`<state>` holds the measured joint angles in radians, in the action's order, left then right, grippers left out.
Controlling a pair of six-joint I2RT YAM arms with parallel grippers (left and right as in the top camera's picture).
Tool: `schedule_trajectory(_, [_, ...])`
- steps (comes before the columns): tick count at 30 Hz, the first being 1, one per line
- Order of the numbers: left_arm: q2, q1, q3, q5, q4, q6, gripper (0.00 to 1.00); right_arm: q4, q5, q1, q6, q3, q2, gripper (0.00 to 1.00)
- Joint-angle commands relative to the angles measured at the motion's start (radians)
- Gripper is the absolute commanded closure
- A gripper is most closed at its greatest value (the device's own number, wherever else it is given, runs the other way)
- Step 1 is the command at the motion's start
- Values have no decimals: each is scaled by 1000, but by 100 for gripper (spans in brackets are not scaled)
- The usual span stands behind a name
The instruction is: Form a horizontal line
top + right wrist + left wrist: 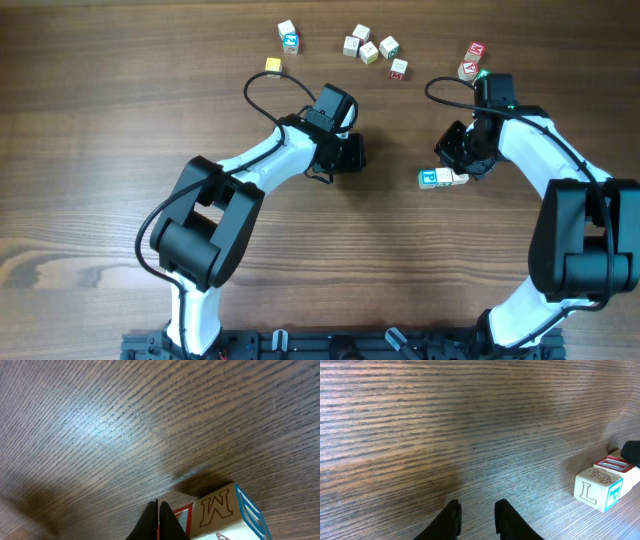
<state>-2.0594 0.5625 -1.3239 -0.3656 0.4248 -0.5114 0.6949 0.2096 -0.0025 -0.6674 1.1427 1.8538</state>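
**Just 3 cubes in the row, neither claw holding anything**

Nearest the robot's base, the 2 arms bend inward over the wood-grain table (pixel 90 150). The left claw (pixel 477 506) hangs low over the wood. Its 2 dark fingers (pixel 452 519) are parted by a narrow gap with nothing between them.

Off to its right, well apart from it, lies the row (pixel 443 178). It is made of 3 small wooden cubes set edge to edge across the table. The blue-faced cube (pixel 429 179) is on the side towards the left claw, and the cream cube (pixel 456 178) is on the right arm's side. The left wrist view shows an L on one side of the blue-faced cube. The right wrist view shows an M on another side.

The right claw (pixel 157 510) has its fingers pressed together and grips nothing. Its tip sits just beside the cream cube, but whether the 2 touch cannot be told.

Farther back, loose cubes are scattered along the far side:
- 1 yellow cube (pixel 272 65).
- A white pair (pixel 289 37) behind it.
- A cluster of 5 pale cubes (pixel 368 48) near the middle.
- A red-faced pair (pixel 472 60) behind the right arm.
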Motion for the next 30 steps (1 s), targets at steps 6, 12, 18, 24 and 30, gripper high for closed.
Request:
schedule_trajectory(6, [-5, -5, -2, -16, -3, 1, 74, 7, 18, 6, 14, -6, 24, 96])
schedule_trajectory(12, [-5, -5, -2, -16, -3, 1, 74, 13, 29, 6, 21, -6, 24, 96])
schedule_trajectory(18, [-5, -5, -2, -16, -3, 1, 74, 22, 33, 6, 22, -6, 24, 96])
schedule_trajectory(24, [-5, -5, -2, -16, -3, 1, 74, 12, 33, 6, 21, -6, 24, 96])
schedule_trajectory(30, [-5, -5, -2, -16, -2, 1, 74, -49, 31, 5, 20, -6, 24, 96])
